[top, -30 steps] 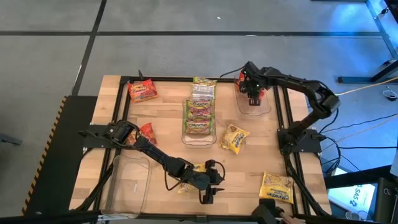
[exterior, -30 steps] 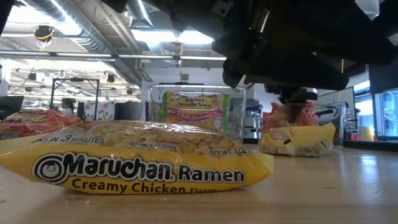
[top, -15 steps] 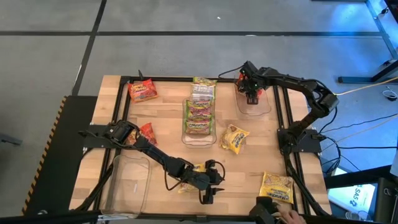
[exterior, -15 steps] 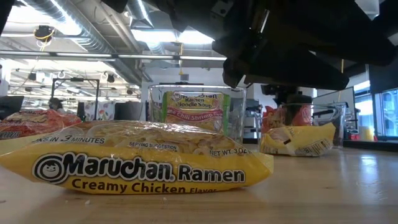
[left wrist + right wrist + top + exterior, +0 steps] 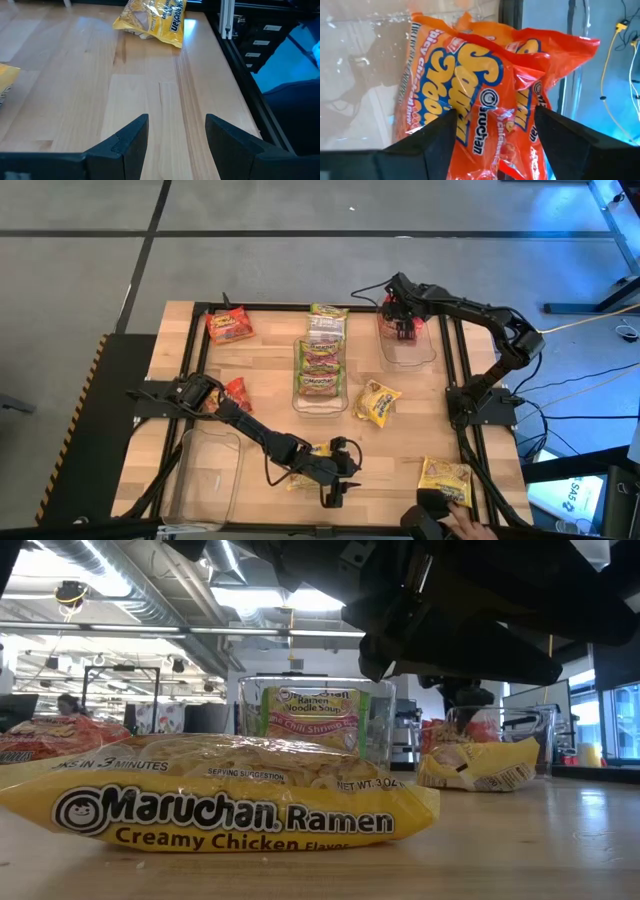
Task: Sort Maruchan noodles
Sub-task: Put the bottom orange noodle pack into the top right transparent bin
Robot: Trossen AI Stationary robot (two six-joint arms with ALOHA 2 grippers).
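My right gripper (image 5: 400, 320) hangs open over the far end of the clear bin (image 5: 412, 352) at the table's far right. Below it a red Maruchan packet (image 5: 485, 85) lies in that bin, leaning on the far wall; my fingers stand on either side of its upper end. My left gripper (image 5: 338, 488) waits open near the front edge, just right of a yellow packet (image 5: 305, 474), with bare wood between its fingers (image 5: 177, 117). Green packets fill the middle bin (image 5: 320, 365). My right gripper points steeply down over the red packet's upper end (image 5: 470, 125). The packet shows between the two open fingers, but I cannot tell whether either finger (image 5: 437, 137) touches the wrapper. The packet rests in the bin.
Loose packets lie about: red ones (image 5: 228, 325) (image 5: 236, 392), a green one (image 5: 328, 314), and yellow ones (image 5: 378, 402) (image 5: 445, 478). A person's hand (image 5: 452, 515) is on the front-right yellow packet. An empty clear bin (image 5: 205, 470) stands at the front left.
My right gripper has tipped, its fingers swinging toward the table's far edge, and more of the red packet now shows lying in the bin. At the front right a person's hand has come in over the near edge onto the yellow packet.
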